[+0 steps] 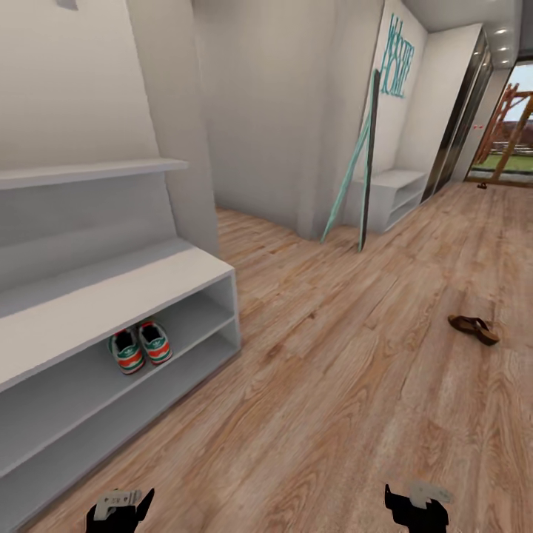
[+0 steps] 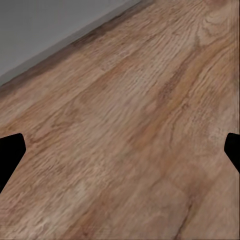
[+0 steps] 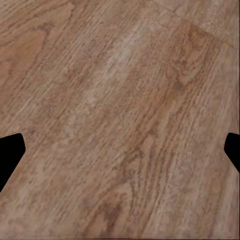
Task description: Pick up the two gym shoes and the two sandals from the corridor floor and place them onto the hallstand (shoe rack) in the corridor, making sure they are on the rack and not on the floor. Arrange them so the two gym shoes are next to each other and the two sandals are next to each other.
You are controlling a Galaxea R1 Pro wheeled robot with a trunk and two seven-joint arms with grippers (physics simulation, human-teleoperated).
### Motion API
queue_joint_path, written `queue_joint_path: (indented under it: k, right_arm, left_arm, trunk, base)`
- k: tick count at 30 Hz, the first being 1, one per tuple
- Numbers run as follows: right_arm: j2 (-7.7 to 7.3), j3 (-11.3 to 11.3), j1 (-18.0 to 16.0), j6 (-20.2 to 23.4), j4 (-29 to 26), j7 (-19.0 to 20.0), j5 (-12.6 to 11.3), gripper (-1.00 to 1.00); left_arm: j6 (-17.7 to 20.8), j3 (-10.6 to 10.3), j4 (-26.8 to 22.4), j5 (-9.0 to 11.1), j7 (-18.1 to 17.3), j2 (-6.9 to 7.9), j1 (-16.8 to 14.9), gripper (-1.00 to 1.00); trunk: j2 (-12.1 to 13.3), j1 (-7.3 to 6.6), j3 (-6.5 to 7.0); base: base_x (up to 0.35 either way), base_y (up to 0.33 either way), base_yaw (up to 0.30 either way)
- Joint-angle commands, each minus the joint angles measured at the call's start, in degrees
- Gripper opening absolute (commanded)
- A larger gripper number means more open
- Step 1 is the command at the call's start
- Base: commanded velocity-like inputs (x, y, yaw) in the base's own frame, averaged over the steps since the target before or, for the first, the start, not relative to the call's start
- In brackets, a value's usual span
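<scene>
At the bottom left of the head view, the left gripper hangs low over the corridor floor. In its wrist view the two black fingertips sit at opposite edges with bare wood planks between them, so the jaws are spread wide and hold nothing; a grey strip runs along one corner of that view.

Beside it, on the left, stands the hallstand, a pale grey low bench with two open shelf rows and a wall shelf above. Two gym shoes sit on its upper shelf row, side by side and touching, cream-white with green stripes and red-orange marks, heels facing out toward the corridor.

Further back, near the middle, a dark panel and a teal frame lean against the wall, with teal lettering above and a second whitish shelf unit just beside them.

On the right, one brown sandal lies flat on the floor, well apart from the hallstand. A small dark object lies far down the corridor near the glass door; it is too small to identify.

At the bottom right, the right gripper hangs over the floor. Its wrist view shows black fingertips at both edges and only planks between, so it too is spread wide and empty.
</scene>
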Motion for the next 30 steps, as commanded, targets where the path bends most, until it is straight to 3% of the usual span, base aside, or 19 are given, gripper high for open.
queue_joint_path:
  k: [1, 14, 30]
  right_arm:
    - [0.03, -0.1, 0.0, -0.3, 0.1, 0.2, -0.5, 1.00]
    - [0.06, -0.1, 0.0, -0.3, 0.1, 0.2, -0.5, 1.00]
    - [0.07, -0.1, 0.0, -0.3, 0.1, 0.2, -0.5, 1.00]
  left_arm:
    - [0.1, 0.2, 0.0, 0.6, -0.6, 0.00, 0.0, 1.00]
    - [0.1, 0.2, 0.0, 0.5, -0.6, -0.04, 0.0, 1.00]
    - [0.1, 0.2, 0.0, 0.6, -0.6, -0.04, 0.0, 1.00]
  trunk:
    - [0.0, -0.01, -0.02]
    - [0.0, -0.01, 0.27]
    - [0.0, -0.01, 0.33]
  base:
    - [0.000, 0.000, -0.289]
    - [0.019, 0.000, -0.290]
    - [0.296, 0.000, -0.292]
